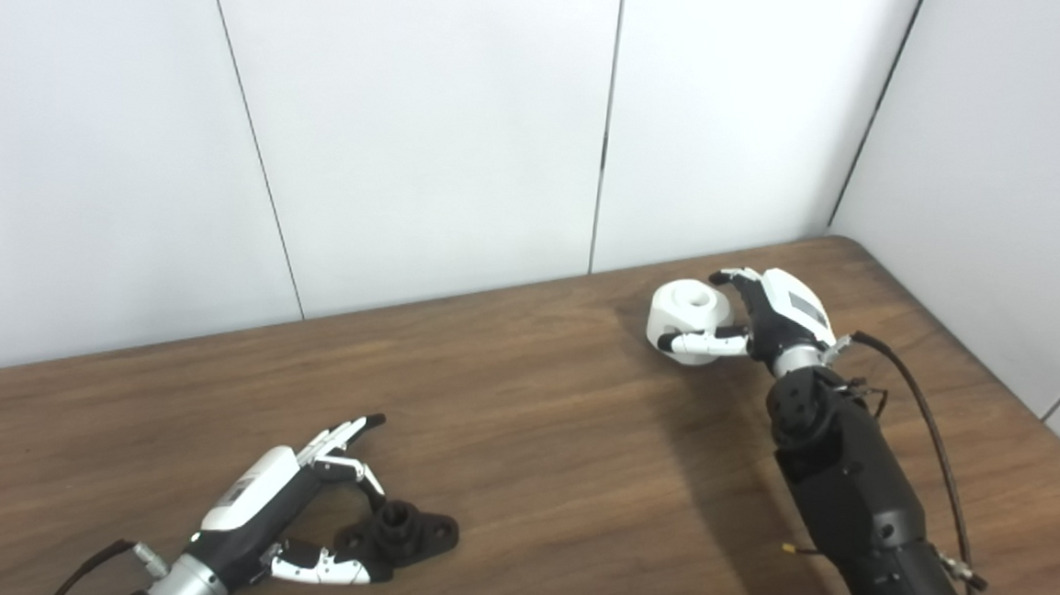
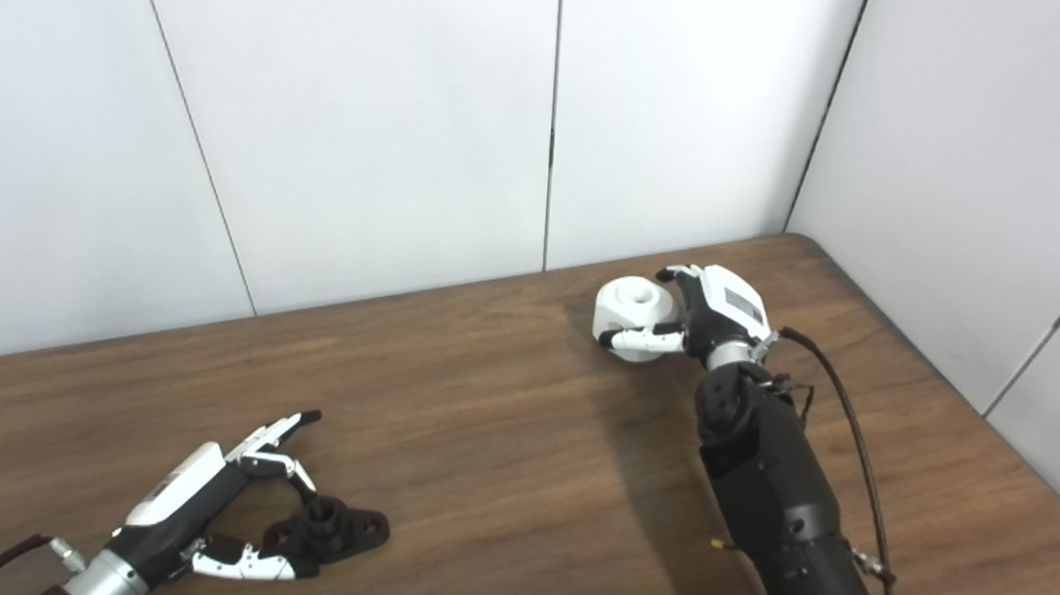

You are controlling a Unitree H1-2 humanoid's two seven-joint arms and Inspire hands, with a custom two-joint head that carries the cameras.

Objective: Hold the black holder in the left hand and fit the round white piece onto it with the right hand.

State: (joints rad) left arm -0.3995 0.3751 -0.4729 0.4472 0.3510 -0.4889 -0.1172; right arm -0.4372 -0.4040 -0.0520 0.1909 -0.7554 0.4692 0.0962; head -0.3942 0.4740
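The black holder (image 1: 401,531) lies flat on the wooden table (image 1: 530,445) near the front left, a short round post standing up from its base. My left hand (image 1: 283,503) is low beside it, pinching the holder between a bent finger and the thumb on the near side, the other fingers stretched out. At the back right, my right hand (image 1: 768,317) is closed around the round white piece (image 1: 687,312), thumb across its front and fingers over its far rim. The piece has a hole in its top. Whether it rests on the table is unclear.
White wall panels (image 1: 411,143) run close behind the table, and another wall (image 1: 1006,179) borders its right edge. A black cable (image 1: 928,414) loops off the right forearm. Bare wood lies between the two hands.
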